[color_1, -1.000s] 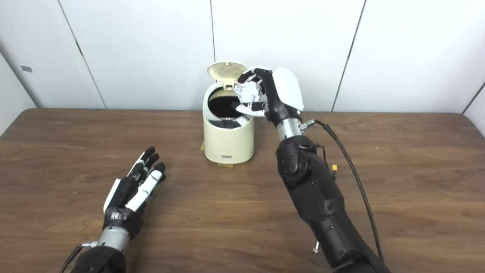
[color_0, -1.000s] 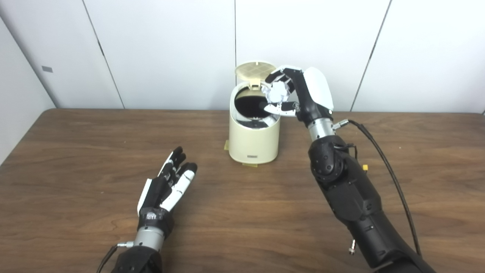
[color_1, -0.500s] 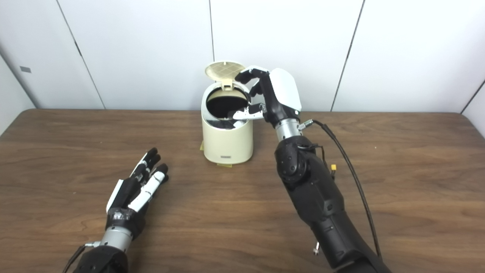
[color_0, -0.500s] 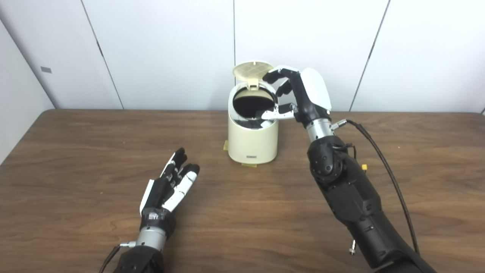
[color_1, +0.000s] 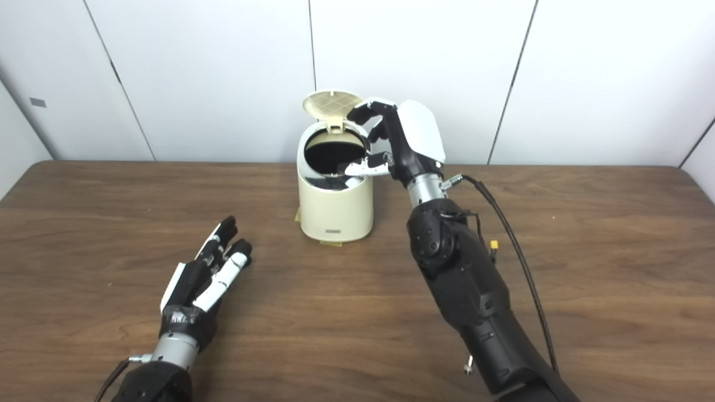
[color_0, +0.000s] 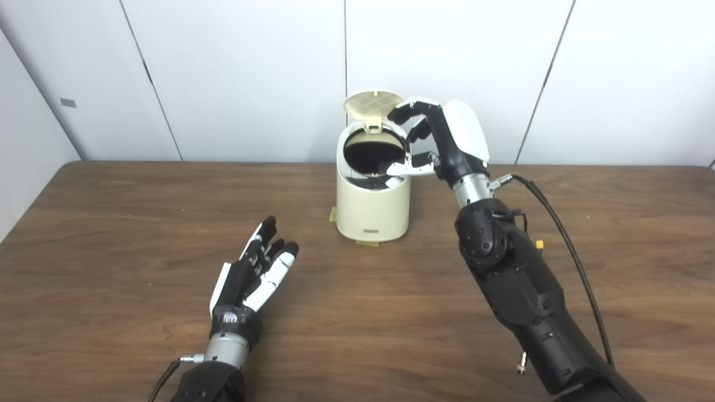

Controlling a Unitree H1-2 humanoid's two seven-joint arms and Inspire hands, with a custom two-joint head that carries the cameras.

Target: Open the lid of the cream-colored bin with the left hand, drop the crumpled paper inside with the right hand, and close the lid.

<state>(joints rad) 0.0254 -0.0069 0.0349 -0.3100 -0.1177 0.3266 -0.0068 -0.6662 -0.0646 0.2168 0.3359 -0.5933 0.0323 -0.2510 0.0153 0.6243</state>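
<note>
Fingers (color_0: 403, 110) of the right hand (color_0: 441, 139) are spread, holding nothing, over the cream-colored bin (color_0: 373, 190) mouth; lid (color_0: 372, 104) stands upright. The crumpled paper is not visible. Left hand (color_0: 251, 273) is held above the worktop (color_0: 111, 234), fingers apart.

You have one cream-colored bin (color_0: 373, 206) with one raised lid (color_0: 371, 104), two robot hands, left (color_0: 254, 273) and right (color_0: 441, 139), and one wooden table (color_0: 111, 223).
</note>
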